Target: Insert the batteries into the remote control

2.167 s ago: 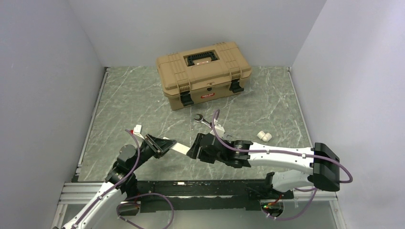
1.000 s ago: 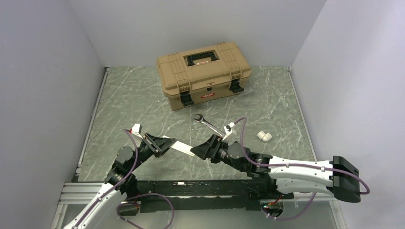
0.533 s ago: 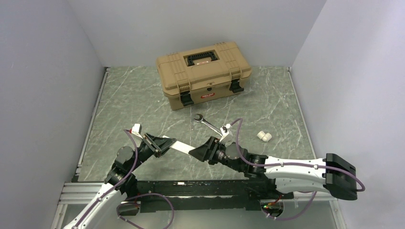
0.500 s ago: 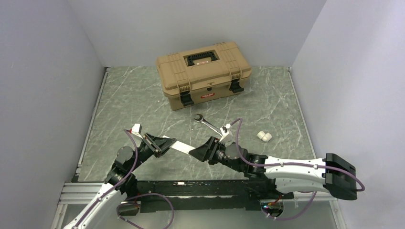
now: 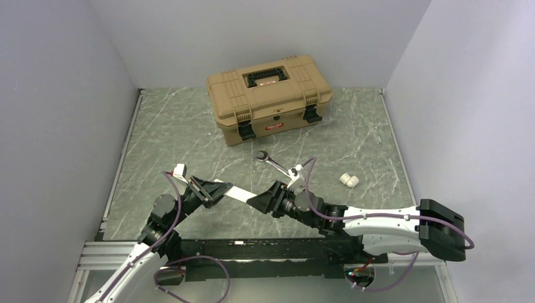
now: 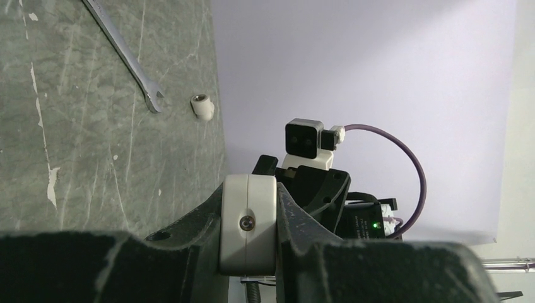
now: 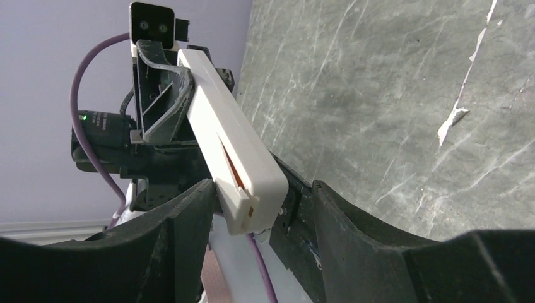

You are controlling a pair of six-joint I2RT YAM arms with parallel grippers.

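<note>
Right now the left gripper (image 5: 210,191) has its jaws clamped on one end of the remote (image 5: 235,193). It holds the bar up off the table (image 5: 170,126), out between the two arms. The right gripper (image 5: 257,201) sits at the free end with jaws wide, one finger either side and a gap on both, gripping nothing.

That remote looks light and stiff, smooth plastic, likely slippery. I'd pinch it across the long narrow edges near the end, keeping off the orange slot (image 7: 231,165) showing along its side.

A wrench (image 5: 272,162) lies just behind the right gripper. A small white pipe elbow rests further right, well apart from the remote. A closed toolbox (image 5: 268,95) stands at the back. Nothing blocks the jaws.
</note>
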